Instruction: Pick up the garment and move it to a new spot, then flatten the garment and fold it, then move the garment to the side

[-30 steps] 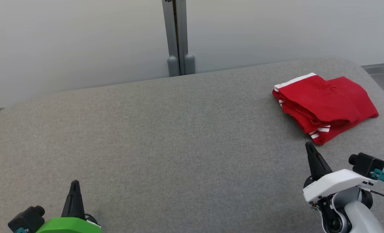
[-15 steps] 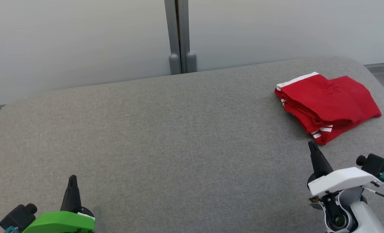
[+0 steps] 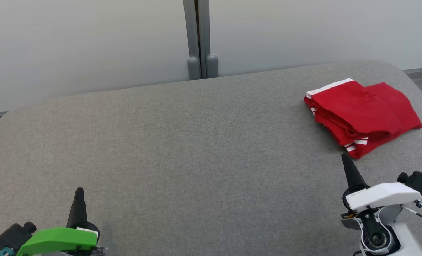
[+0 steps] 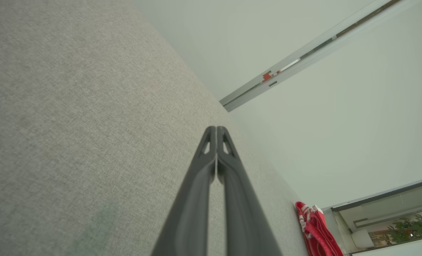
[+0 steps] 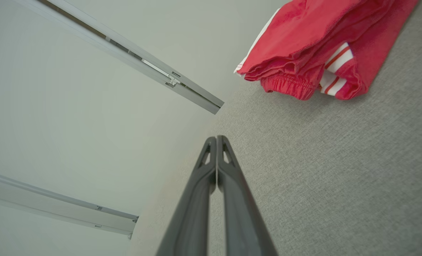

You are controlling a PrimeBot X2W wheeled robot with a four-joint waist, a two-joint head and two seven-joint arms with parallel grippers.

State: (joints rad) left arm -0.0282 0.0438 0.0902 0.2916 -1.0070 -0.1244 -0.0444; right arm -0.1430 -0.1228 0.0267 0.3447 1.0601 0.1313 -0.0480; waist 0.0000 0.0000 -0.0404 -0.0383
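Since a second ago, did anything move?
Barely. The left pincer slid a little left, the right pincer a little right; the camera turned slightly too. Both stayed shut and empty. The folded red garment stayed put on the grey surface.

Your left hand (image 3: 78, 191) sits at the lower left of the head view, green wrist cover (image 3: 59, 239) behind it, both dark fingers (image 4: 193, 199) squeezed into one spike pointing up the view. Your right hand (image 3: 346, 157) is at the lower right above its white wrist cover (image 3: 383, 193), same deal, leaning a bit left. In both wrist views the fingertips touch, just a thin slit lower down, nothing pinched between them
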